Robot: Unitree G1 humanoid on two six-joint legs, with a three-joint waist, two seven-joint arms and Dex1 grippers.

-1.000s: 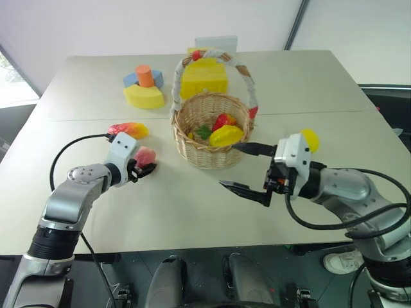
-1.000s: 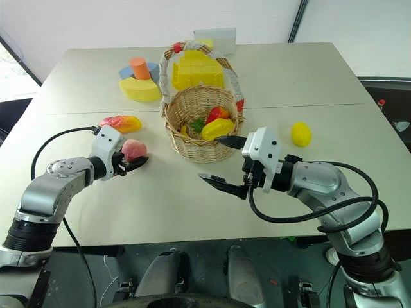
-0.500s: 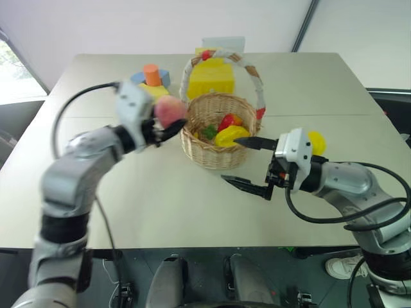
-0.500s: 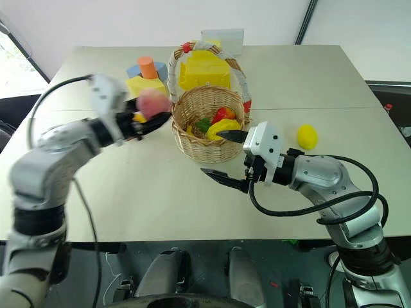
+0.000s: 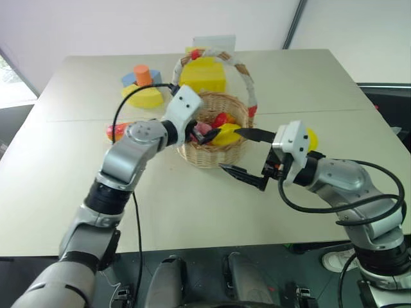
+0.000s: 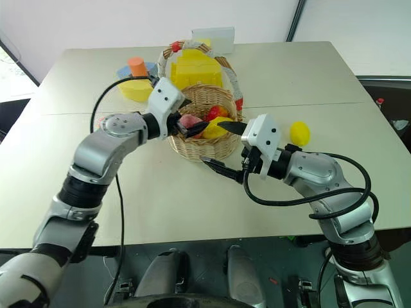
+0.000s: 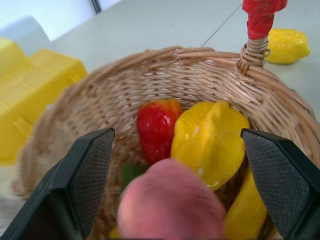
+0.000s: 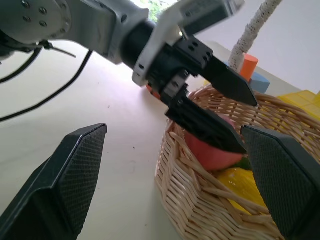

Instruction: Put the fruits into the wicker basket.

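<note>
Hovering over wicker basket (image 6: 199, 131): left gripper (image 6: 187, 123), fingers spread wide, pink peach (image 8: 212, 148) sitting between them, apart from both, inside basket rim. Right gripper (image 5: 247, 157) holding level beside basket front, fingers standing wide, nothing between them. Lemon (image 6: 299, 133) lying on table (image 6: 289, 70) right of basket; mango (image 5: 117, 132) lying left of basket, partly hidden behind left arm.
</note>
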